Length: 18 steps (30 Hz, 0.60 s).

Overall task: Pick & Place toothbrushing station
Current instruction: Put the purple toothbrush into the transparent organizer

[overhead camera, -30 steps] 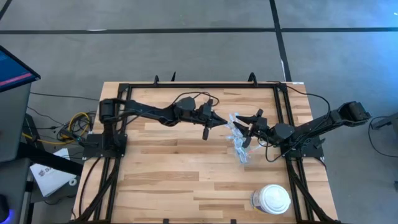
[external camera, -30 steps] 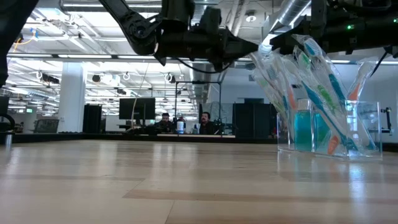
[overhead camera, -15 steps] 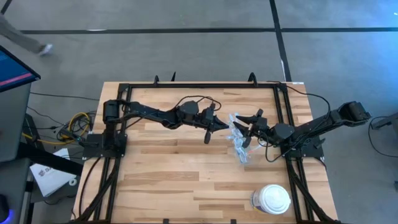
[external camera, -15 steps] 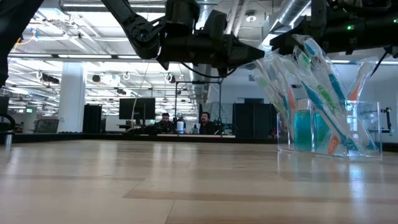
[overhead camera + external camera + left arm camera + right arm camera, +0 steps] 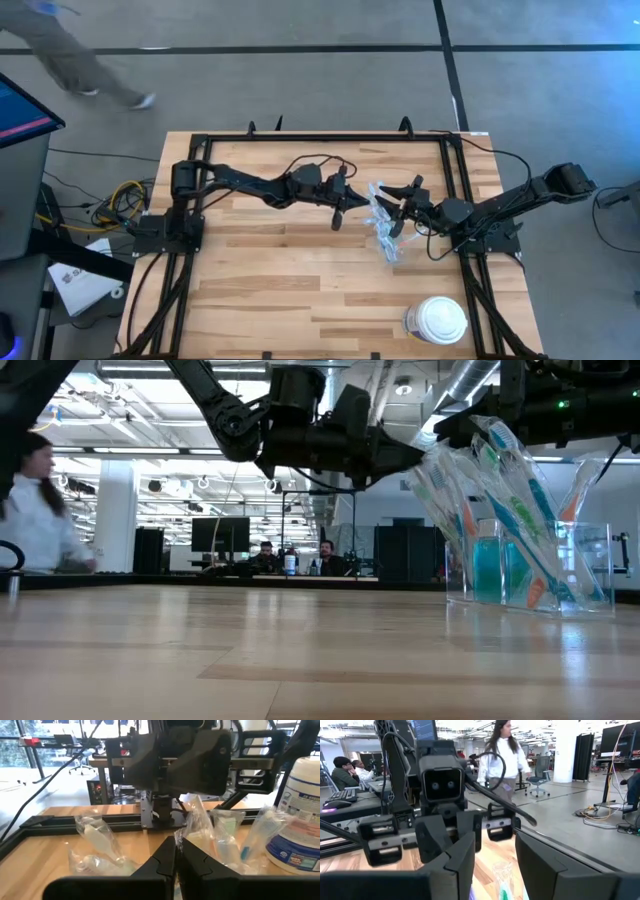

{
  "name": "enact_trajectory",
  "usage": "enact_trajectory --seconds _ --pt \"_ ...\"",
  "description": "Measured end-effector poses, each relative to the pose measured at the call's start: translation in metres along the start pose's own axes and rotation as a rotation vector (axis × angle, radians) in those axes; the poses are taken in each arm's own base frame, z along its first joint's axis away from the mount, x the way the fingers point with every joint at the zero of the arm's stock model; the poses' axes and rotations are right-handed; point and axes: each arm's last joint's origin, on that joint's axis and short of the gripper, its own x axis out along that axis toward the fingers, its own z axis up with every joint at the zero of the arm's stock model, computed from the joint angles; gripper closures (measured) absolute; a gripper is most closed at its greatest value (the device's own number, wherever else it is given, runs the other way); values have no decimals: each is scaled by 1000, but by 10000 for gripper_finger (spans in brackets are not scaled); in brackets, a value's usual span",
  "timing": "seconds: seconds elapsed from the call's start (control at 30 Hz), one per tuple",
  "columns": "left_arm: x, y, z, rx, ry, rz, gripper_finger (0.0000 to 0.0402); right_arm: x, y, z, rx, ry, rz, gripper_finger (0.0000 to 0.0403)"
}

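The toothbrushing station stands right of the table's middle. It is a small clear cup resting on its base, holding several wrapped toothbrushes that lean toward the left, and a teal tube. My left gripper is shut, level, and its tips are at the tops of the leaning toothbrushes. My right gripper is open above the station, with a clear wrapper top showing in the gap between its fingers. My left gripper comes level from the table's left, with its shut fingertips right at the top end of a clear-wrapped toothbrush. I cannot tell whether they touch it.
A large white round lidded container stands near the table's front right corner. A dark frame runs along the far edge and the sides. Bare wood lies in front of the arms. A person walks beyond the table.
My left gripper has moved down a little at the tops of the toothbrushes, staying shut and level. The station and my right gripper have kept still.
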Motion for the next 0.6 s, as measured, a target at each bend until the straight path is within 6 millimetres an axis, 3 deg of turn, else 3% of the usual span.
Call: enact_trajectory --seconds 0.6 --pt "6 3 -1 1 -6 2 393 0 0 -1 -5 7 0 265"
